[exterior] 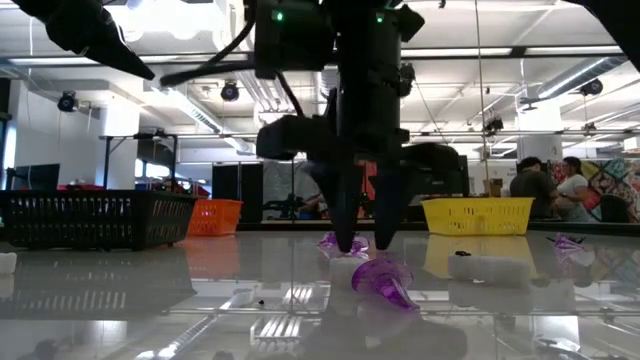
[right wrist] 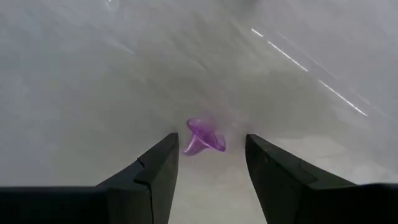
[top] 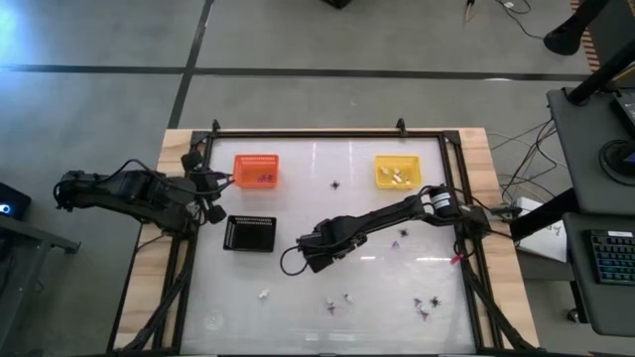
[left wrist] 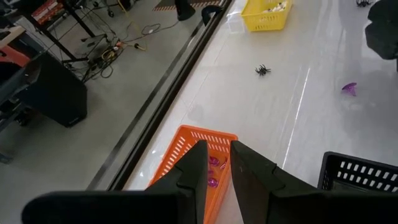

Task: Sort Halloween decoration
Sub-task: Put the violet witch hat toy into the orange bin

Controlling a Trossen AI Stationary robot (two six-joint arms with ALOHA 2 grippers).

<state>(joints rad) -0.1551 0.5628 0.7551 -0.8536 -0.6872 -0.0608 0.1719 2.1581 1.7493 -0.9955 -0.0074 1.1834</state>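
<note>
The glossy white table sits in a workshop, an orange basket and a yellow basket along its far edge and a black tray near its left side. I have the right gripper down at the middle of the table, fingers partly open, straddling a small purple trinket. In the right wrist view the piece lies straight ahead between the two fingertips, just beyond them, apparently not touched by either. It is cone-shaped with a flared rim, tipped on its side, and I judge its long axis runs slantwise to the fingers' closing line. So my next move is a short push forward and down before closing. More trinkets lie scattered toward the near edge, with a dark spider between the baskets. The left gripper waits at the left edge above the orange basket's rim, fingers narrowly parted, holding nothing. The right arm is clearly nearer.
</note>
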